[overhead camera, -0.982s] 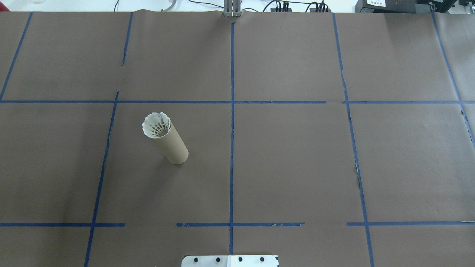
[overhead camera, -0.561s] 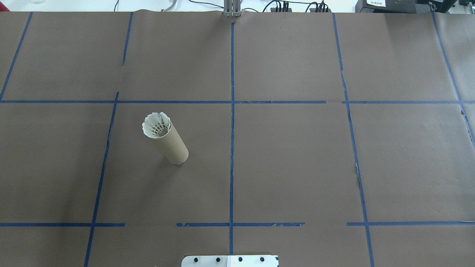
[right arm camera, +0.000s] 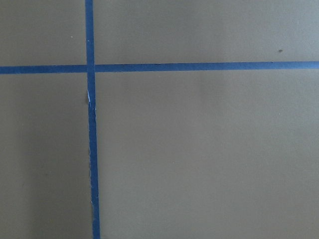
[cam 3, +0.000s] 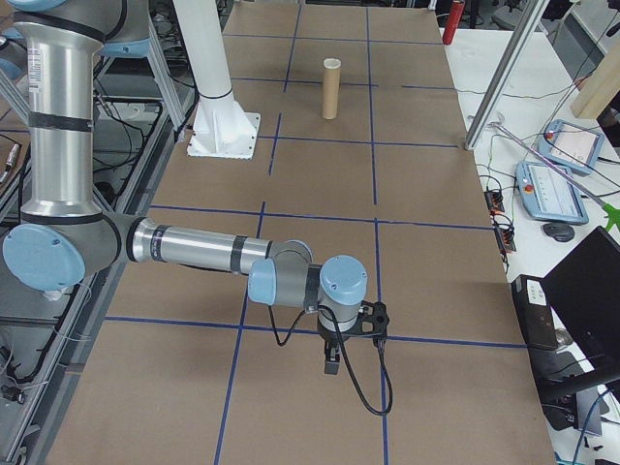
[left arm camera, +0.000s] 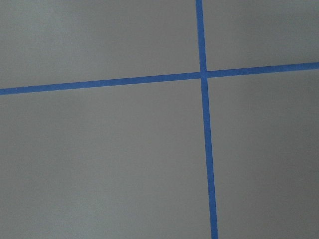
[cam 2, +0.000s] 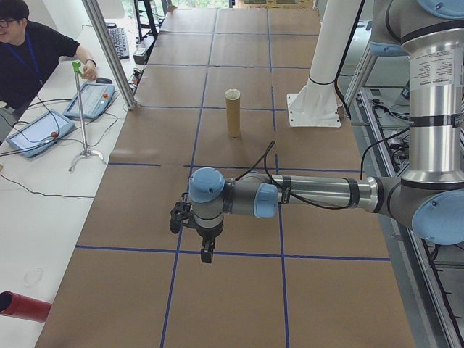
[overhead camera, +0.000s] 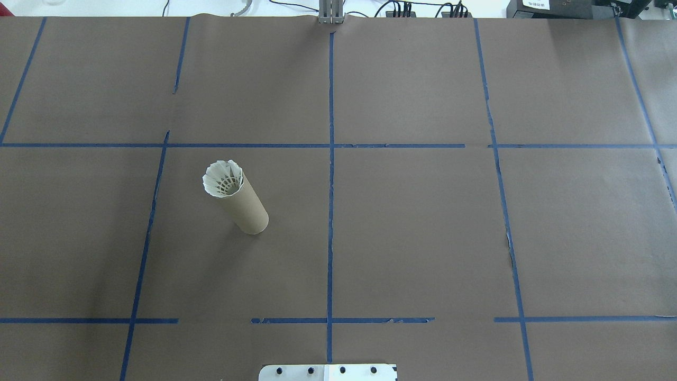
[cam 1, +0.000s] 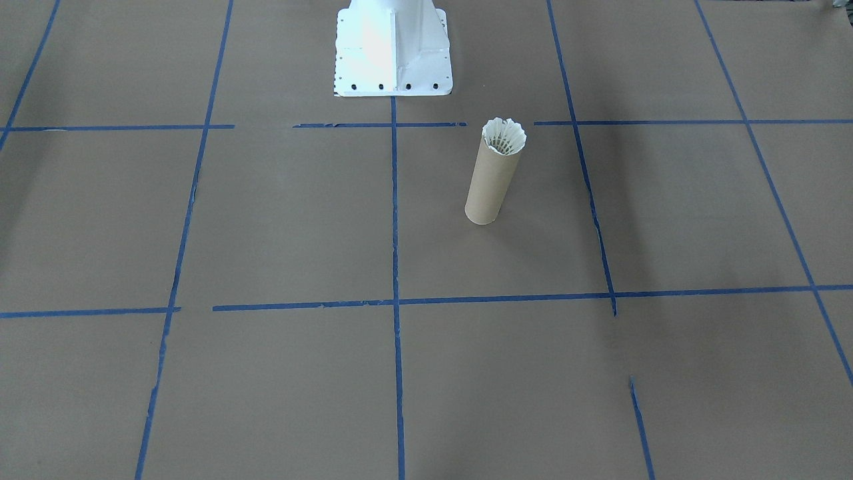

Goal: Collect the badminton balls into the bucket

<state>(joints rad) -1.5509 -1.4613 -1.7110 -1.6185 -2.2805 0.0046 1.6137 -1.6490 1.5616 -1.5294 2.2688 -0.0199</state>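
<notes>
The brown cardboard tube [overhead camera: 244,208] stands upright on the paper-covered table, left of centre in the overhead view. The white feather shuttlecock [overhead camera: 223,179] sits in its mouth, skirt up, its cork tip hidden inside. The front-facing view shows the same tube [cam 1: 490,187] and shuttlecock [cam 1: 504,138]. My left gripper [cam 2: 206,254] hangs over the near end of the table in the left view, far from the tube [cam 2: 233,116]. My right gripper [cam 3: 331,363] hangs low at the opposite end, far from the tube [cam 3: 331,92]. I cannot tell whether either is open or shut.
The white robot base [cam 1: 393,53] is bolted at the table's middle edge. Blue tape lines [overhead camera: 330,159] grid the brown paper. A person [cam 2: 36,51] sits at a side bench with tablets [cam 2: 90,101] and a stand. A red cylinder [cam 2: 22,306] lies off the table.
</notes>
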